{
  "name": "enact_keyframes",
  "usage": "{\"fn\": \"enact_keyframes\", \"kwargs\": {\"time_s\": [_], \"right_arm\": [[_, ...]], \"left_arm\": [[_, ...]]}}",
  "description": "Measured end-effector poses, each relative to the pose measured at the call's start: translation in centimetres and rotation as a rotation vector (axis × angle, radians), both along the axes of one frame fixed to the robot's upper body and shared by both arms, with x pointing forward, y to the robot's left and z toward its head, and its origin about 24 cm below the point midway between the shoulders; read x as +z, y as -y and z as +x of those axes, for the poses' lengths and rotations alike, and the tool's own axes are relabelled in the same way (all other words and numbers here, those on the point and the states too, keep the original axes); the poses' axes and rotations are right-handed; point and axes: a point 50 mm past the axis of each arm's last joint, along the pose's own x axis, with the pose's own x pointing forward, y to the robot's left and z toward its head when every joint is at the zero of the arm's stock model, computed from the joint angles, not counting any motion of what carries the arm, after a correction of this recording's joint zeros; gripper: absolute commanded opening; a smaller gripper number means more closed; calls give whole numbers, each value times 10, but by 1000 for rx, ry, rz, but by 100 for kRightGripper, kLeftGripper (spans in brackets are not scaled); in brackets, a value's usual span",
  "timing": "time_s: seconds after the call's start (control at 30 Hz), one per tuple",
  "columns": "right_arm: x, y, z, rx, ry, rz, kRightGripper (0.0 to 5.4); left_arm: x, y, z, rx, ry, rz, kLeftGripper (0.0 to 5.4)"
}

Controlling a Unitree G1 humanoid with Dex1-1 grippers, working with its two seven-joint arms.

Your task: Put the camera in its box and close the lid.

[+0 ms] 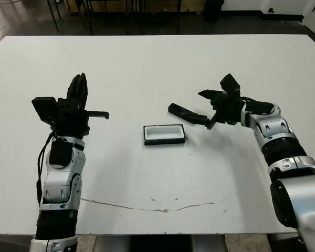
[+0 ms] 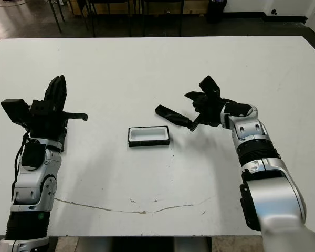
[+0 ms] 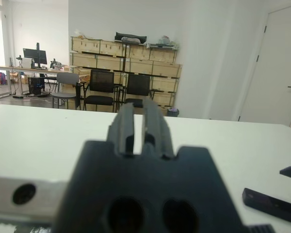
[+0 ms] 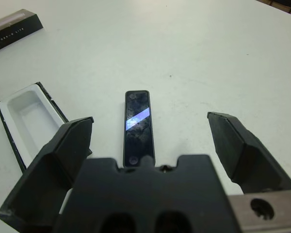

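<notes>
The camera [image 1: 184, 112] is a slim black bar lying flat on the white table, just right of and beyond the box [image 1: 165, 142]. The box is a shallow black-rimmed tray with white lining, and nothing is in it. My right gripper [image 1: 203, 110] hovers at the camera's right end, open wide. In the right wrist view the camera [image 4: 137, 126] lies between the two spread fingers, touching neither. The lid [image 4: 14, 29], a dark flat piece with pale lettering, lies farther off in that view; I cannot pick it out in the head views. My left gripper [image 1: 80, 84] is raised at the left, shut and holding nothing.
The white table [image 1: 147, 63] stretches wide around the box. A thin dark scratch [image 1: 147, 207] runs near its front edge. Black chairs [image 3: 102, 90] and stacked wooden crates [image 3: 136, 60] stand beyond the far edge.
</notes>
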Motion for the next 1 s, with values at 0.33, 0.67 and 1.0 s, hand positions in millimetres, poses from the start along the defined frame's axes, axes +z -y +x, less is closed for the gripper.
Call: {"fn": "enact_keyframes", "kwargs": {"time_s": [0.33,0.67,1.0], "right_arm": [[-11,1,-1,-32,-2,-49,456],[-19,-3,-2,-30,-17,-48,328],[-28,-6,-6,-4,-32,-75,205]], "left_arm": [[-2,0,-1,1,-7,-3,0],[-5,1,-3,-1,-14,6,0],[-5,1,-3,-1,-14,8,0]]}}
